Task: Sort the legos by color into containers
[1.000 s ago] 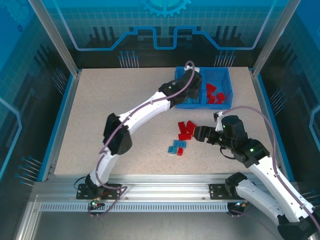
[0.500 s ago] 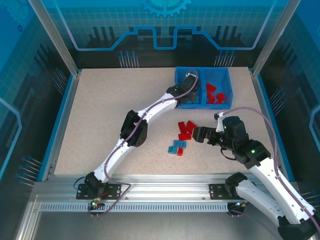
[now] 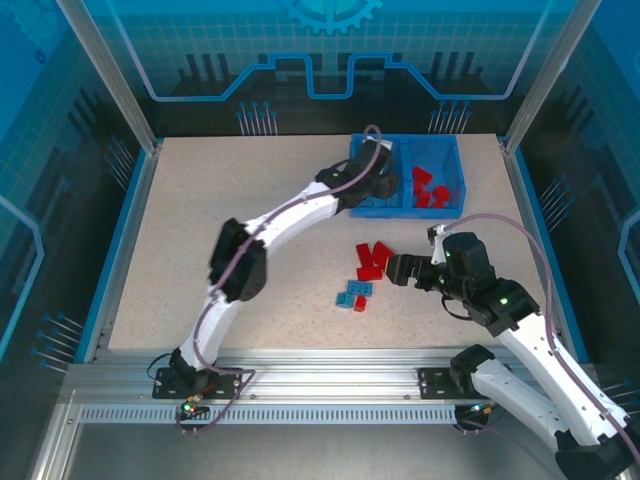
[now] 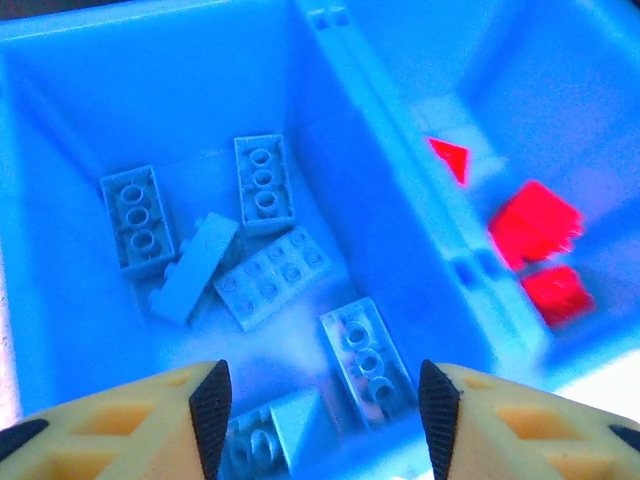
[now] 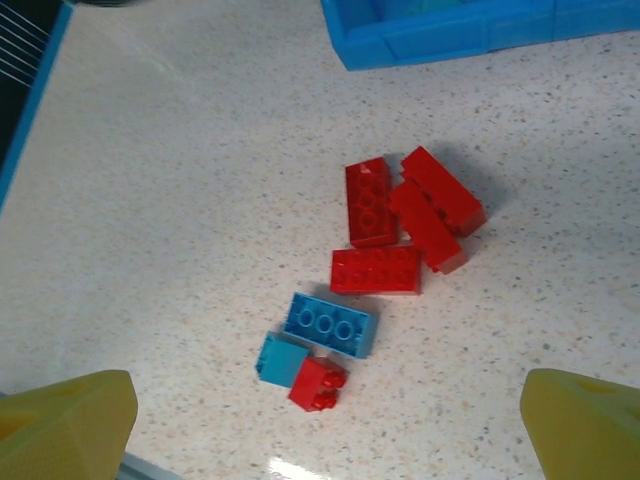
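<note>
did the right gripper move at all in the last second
Barely. In the top view the right gripper sits where it was, its open tips still just to the right of the loose red legos, with a slightly wider gap between them.

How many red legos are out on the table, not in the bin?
5. Four red legos bunch together: a left one, two on the right, a bottom one. A small red lego lies nearer, beside a blue lego. None seems hidden.
</note>
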